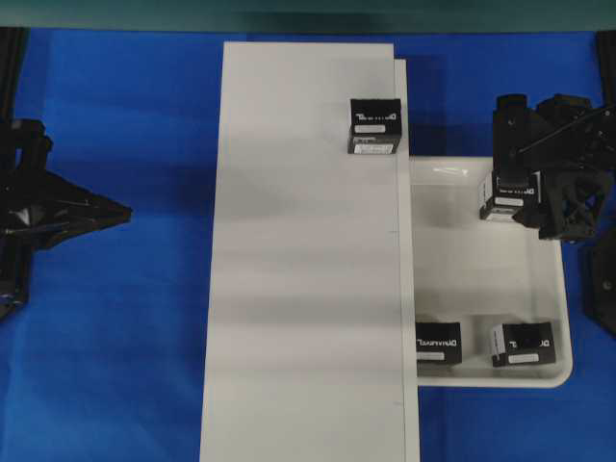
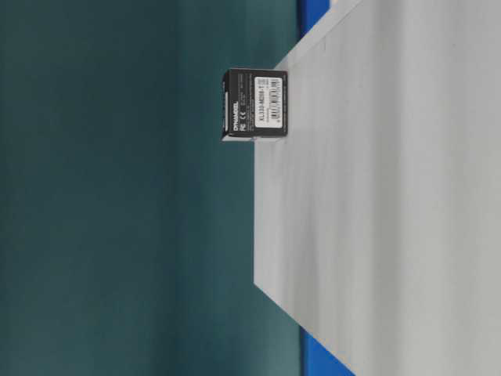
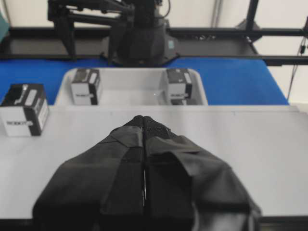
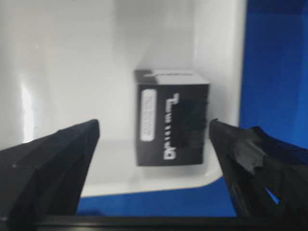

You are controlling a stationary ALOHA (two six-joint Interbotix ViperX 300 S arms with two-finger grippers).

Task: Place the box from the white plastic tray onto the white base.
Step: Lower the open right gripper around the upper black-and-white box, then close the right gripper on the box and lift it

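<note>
A long white base (image 1: 308,250) runs down the middle, and one black box (image 1: 374,125) stands on its far right edge; it shows too as the box (image 2: 254,103) and the box (image 3: 24,109). The white plastic tray (image 1: 481,279) lies to the right with three boxes. My right gripper (image 1: 512,183) hangs open over the box (image 1: 508,199) at the tray's far right corner. In the right wrist view that box (image 4: 171,118) rests in the tray between and just beyond the spread fingertips (image 4: 72,144), untouched. My left gripper (image 1: 120,214) is shut and empty, left of the base.
Two more boxes (image 1: 439,343) (image 1: 523,344) sit along the tray's near rim. Blue table cloth (image 1: 125,366) surrounds base and tray. The left wrist view looks across the base (image 3: 240,144) to the tray (image 3: 130,82) and the right arm (image 3: 139,33).
</note>
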